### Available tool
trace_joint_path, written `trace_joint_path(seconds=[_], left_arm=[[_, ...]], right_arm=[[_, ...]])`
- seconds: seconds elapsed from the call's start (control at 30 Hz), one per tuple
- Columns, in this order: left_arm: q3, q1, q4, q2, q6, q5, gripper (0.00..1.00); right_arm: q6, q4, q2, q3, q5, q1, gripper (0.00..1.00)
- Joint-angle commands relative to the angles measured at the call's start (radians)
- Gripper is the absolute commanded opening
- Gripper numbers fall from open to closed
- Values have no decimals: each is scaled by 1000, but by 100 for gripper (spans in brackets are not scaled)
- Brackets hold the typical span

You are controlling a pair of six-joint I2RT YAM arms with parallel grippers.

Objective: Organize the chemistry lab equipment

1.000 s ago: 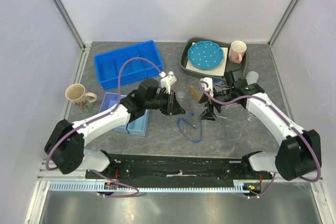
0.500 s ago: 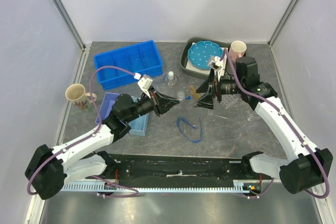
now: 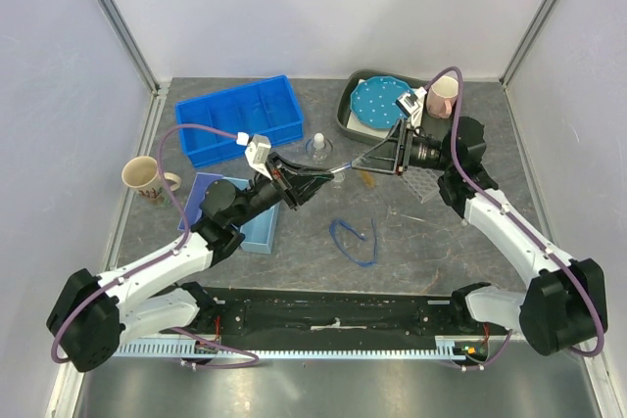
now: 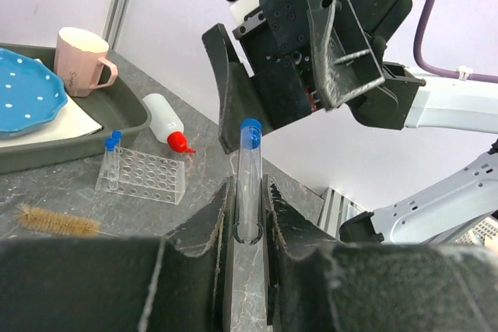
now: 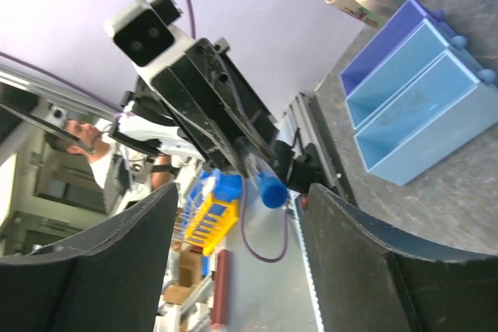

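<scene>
- Gripping blue-capped tube (image 4: 250, 153) tightly in left gripper (image 4: 247, 211), up above middle of tabletop.
- Holding right gripper (image 3: 361, 161) spread wide around the tube's cap, apart from it.
- Underneath, toward near edge, blue cord loop (image 3: 353, 242); toward far edge, dropper bottle (image 3: 318, 147).

Three blue-capped tubes (image 4: 249, 176) show: one between the left fingers (image 4: 206, 231), two in the single clear rack (image 4: 146, 180) beyond them. There are two mugs (image 3: 143, 176), one polka-dot plate (image 3: 382, 103), one squeeze bottle (image 4: 163, 114), one dropper bottle (image 3: 318, 147) and one blue cord loop (image 3: 345, 240).
</scene>
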Motion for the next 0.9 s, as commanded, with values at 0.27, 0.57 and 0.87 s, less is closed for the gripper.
trace_joint_path(seconds=[0.27, 0.57, 0.87], left_arm=[[27, -2, 112, 58, -30, -28, 2], [29, -2, 124, 96, -46, -12, 2], [29, -2, 72, 87, -37, -31, 20]], right_arm=[[187, 154, 42, -11, 24, 44, 59], [177, 162, 53, -14, 37, 46, 39], [110, 116, 42, -12, 39, 35, 21]])
